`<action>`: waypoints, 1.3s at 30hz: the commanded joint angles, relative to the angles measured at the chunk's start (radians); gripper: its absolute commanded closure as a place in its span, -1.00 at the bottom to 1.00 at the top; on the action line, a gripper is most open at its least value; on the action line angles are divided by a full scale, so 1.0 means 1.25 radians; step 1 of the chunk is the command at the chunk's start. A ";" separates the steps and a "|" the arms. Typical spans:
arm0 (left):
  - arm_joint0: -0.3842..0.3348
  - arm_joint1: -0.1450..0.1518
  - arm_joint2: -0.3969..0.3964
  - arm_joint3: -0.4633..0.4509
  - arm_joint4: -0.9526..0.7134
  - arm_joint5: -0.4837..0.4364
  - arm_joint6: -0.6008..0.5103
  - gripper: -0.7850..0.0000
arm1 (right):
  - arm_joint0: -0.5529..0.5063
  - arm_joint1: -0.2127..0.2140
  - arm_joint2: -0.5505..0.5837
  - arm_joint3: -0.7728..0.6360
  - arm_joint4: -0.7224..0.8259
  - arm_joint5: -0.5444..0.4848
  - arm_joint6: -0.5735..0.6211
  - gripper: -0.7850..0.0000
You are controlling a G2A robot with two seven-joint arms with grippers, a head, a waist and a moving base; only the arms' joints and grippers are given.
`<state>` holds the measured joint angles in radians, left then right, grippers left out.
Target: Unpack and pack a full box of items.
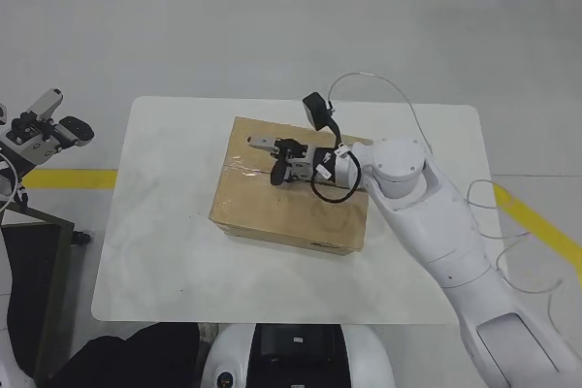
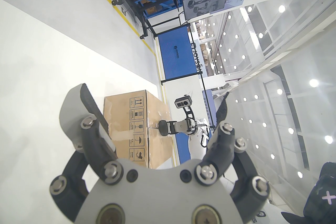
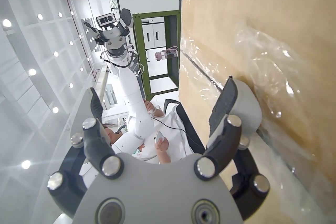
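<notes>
Top view: one taped cardboard box, one white table

A white table stands on a pale floor marked with a yellow line, and a pink bottle shows inside a green-framed rack.

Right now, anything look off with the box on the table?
Two things. The clear tape along the top seam of the box is wrinkled and puffed up in loose folds beside the right tool. The box also sits slightly rotated against the edges of the table. No tear or spill visible.
</notes>
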<state>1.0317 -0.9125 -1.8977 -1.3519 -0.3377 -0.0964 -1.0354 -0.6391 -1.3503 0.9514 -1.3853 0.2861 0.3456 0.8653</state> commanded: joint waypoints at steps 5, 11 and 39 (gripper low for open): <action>0.000 0.000 0.000 0.000 0.000 0.000 0.000 -1.00 | -0.022 0.014 0.026 -0.031 -0.035 0.029 0.019 -1.00; 0.000 0.000 0.000 0.000 0.000 0.000 0.000 -1.00 | -0.057 0.035 0.069 -0.100 -0.078 0.069 0.045 -1.00; 0.000 0.000 0.000 0.000 0.000 0.000 0.000 -1.00 | -0.237 0.116 0.255 -0.361 -0.225 0.208 0.095 -1.00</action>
<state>1.0317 -0.9125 -1.8977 -1.3519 -0.3377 -0.0964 -1.0354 -0.9268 -1.2083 1.2599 -1.8269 0.0065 0.5999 0.9844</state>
